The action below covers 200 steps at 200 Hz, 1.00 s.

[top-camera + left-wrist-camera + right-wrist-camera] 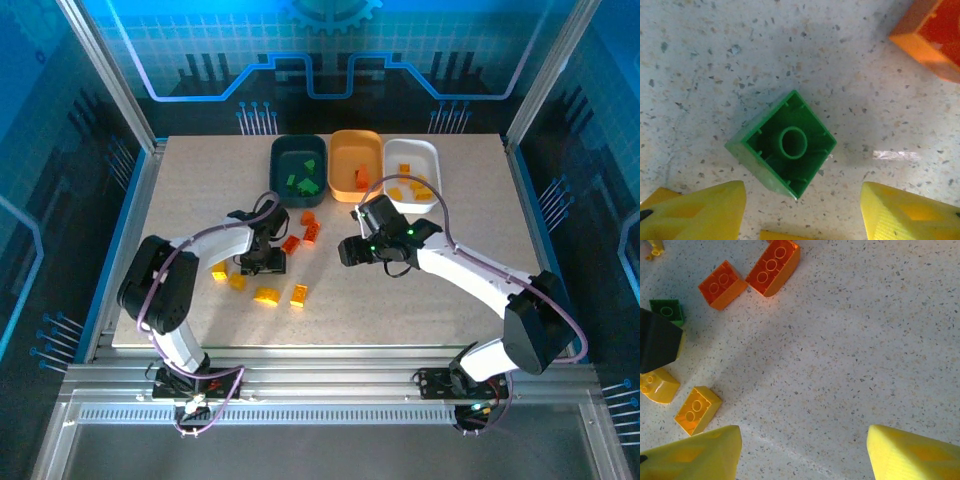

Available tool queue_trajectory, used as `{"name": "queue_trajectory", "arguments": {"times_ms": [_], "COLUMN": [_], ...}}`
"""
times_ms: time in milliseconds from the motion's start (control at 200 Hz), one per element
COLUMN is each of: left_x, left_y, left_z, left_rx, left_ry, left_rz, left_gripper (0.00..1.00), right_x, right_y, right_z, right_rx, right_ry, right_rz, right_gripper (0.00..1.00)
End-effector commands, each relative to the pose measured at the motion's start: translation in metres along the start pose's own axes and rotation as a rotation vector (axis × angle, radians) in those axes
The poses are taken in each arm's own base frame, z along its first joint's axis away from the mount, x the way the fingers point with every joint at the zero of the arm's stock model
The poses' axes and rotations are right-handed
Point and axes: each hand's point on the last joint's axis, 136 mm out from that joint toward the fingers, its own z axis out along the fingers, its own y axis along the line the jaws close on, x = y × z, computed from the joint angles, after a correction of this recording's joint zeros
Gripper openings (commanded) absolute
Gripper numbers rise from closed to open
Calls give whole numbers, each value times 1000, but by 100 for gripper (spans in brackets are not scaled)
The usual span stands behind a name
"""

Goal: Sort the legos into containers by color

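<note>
A green lego (785, 145) lies upside down on the table, just ahead of my left gripper (802, 212), which is open; its yellow fingers (700, 210) stand on either side and do not touch the lego. From above, the left gripper (262, 264) hangs over the loose legos. My right gripper (802, 455) is open over bare table, and from above the right gripper (350, 250) sits right of the pile. Two red-orange legos (722, 284) (772, 266) lie ahead of it. The teal bin (283, 150), orange bin (340, 145) and white bin (430, 155) stand at the back.
Yellow-orange legos (266, 296) (298, 294) (219, 274) lie near the front left, and red-orange ones (310, 225) lie mid-table. A red-orange lego (935, 35) sits beyond the green one. The green lego (667, 311) shows beside the black left gripper (657, 340). Each bin holds legos of its colour group.
</note>
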Motion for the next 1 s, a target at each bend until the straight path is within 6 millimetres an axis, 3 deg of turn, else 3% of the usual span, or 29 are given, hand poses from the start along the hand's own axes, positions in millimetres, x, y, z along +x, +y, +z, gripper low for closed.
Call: {"name": "queue_trajectory", "arguments": {"times_ms": [0,215,585,780,905,995], "left_x": [-10,-17,-12,-17,-26,-32], "left_y": [-9,-19,-51,-21,-1,1], "left_z": [-1,-14,-38,-43,-34,-25], "left_rx": [29,88,236,68,-80,-127], "left_ry": [-10,-55,-75,-123,-135,-128], "left_rz": [-51,-156,-148,-117,-87,-52], "left_gripper": [61,60,61,67,69,69], "right_x": [-5,-6,-5,-2,-2,-3], "right_y": [8,8,8,8,9,10], "right_z": [-3,-2,2,2,3,2], "right_rx": [-13,-14,-12,-12,-13,-12], "right_ry": [-7,-6,-4,-2,0,-1], "right_rz": [-23,-23,-18,-14,-14,-15], "right_gripper": [69,69,69,69,69,69]}}
